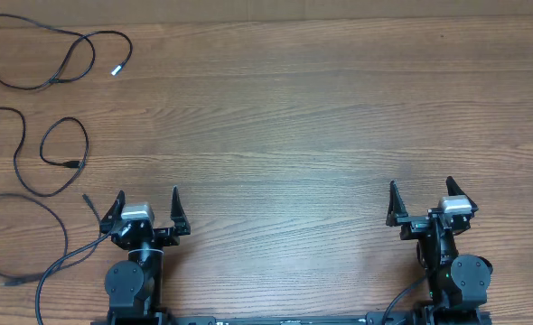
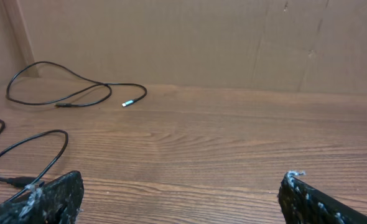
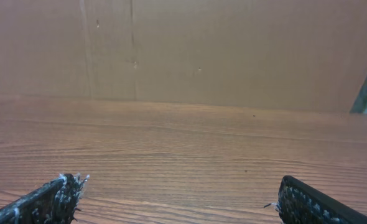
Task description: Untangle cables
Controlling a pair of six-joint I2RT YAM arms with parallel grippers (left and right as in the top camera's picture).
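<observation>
Three thin black cables lie apart from one another on the left of the wooden table. The far one (image 1: 63,56) ends in a silvery tip (image 1: 116,69), which shows in the left wrist view too (image 2: 128,103). The middle cable (image 1: 65,144) forms a loop (image 2: 43,146) ahead and left of my left gripper. The near cable (image 1: 41,209) curves off the left edge. My left gripper (image 1: 147,200) (image 2: 180,186) stands open and empty to the right of the cables. My right gripper (image 1: 420,183) (image 3: 178,186) is open over bare wood, far from any cable.
A brown cardboard wall (image 2: 233,37) (image 3: 233,50) stands along the far edge of the table (image 1: 294,117). A thicker black wire (image 1: 63,262) runs from the left gripper towards the near left, close to the near cable.
</observation>
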